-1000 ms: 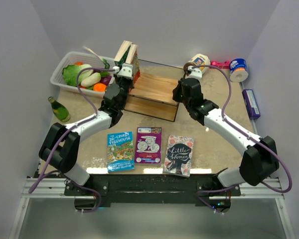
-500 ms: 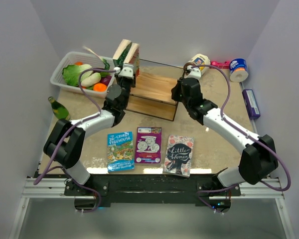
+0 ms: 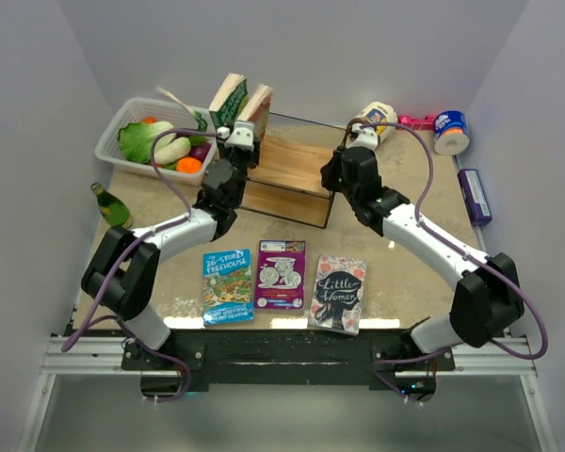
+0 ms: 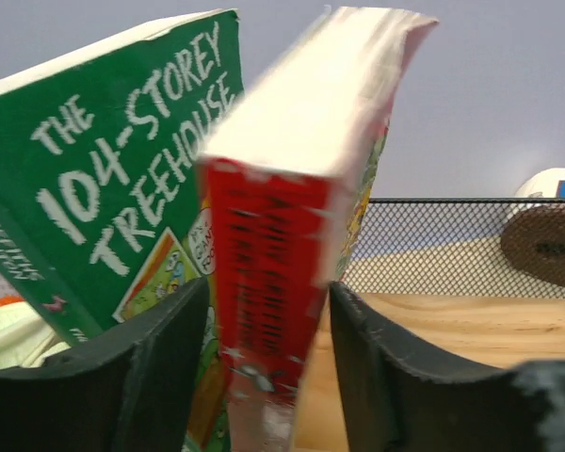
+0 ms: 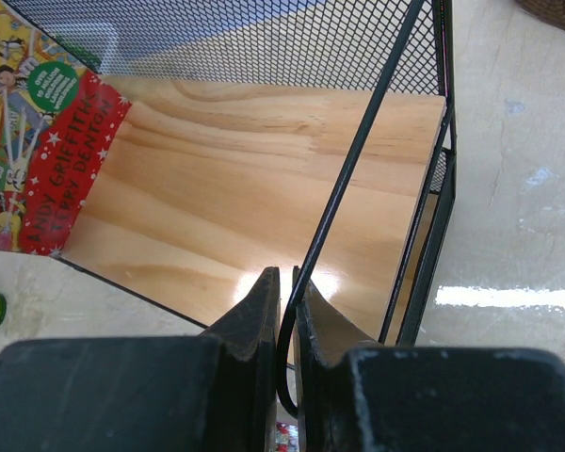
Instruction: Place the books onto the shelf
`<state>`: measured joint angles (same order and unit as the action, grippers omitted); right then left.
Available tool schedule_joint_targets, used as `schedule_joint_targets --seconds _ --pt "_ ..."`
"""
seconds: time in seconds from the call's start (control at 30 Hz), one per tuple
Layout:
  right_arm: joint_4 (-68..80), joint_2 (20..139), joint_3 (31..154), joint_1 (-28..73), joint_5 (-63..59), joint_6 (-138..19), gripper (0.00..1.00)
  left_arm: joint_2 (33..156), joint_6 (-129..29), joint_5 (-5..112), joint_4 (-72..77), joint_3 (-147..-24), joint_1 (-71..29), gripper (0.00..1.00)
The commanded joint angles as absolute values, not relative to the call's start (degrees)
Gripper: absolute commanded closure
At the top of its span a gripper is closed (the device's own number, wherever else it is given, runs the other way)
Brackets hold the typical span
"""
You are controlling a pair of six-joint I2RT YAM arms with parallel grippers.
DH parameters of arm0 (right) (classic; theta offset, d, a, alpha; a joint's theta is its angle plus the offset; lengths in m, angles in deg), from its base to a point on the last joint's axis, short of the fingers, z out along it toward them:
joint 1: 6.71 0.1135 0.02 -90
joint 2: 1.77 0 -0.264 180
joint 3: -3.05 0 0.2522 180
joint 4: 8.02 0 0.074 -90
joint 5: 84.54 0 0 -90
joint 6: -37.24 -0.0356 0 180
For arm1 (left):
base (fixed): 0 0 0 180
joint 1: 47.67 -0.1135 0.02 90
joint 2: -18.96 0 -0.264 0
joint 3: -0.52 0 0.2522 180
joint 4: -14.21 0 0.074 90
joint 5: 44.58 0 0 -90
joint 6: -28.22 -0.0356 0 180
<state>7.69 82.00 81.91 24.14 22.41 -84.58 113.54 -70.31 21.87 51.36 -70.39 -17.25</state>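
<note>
With right fingers (image 5: 254, 315) pinching the black-wire wooden shelf (image 5: 264, 188), left fingers (image 4: 160, 363) stand parted around the leaning red paperback (image 4: 268, 273); next, close on it again without toppling it.

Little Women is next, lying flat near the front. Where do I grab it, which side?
Grip Little Women by its near short edge, coming in low from the front. It lies flat and thin, so nothing to pinch from above; that edge seems to overhang the table, leaving room for jaws above and below.
</note>
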Motion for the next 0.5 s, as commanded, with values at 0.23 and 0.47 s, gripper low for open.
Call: schedule_joint_targets --seconds 0.23,0.47 --pt "10.22 82.34 80.09 24.4 21.54 -82.73 1.0 109.92 -71.71 14.48 51.43 -72.04 -19.01 0.68" --pt "10.22 82.52 80.27 24.4 21.37 -82.91 1.0 109.22 -72.76 13.61 49.58 -73.71 -19.01 0.47"
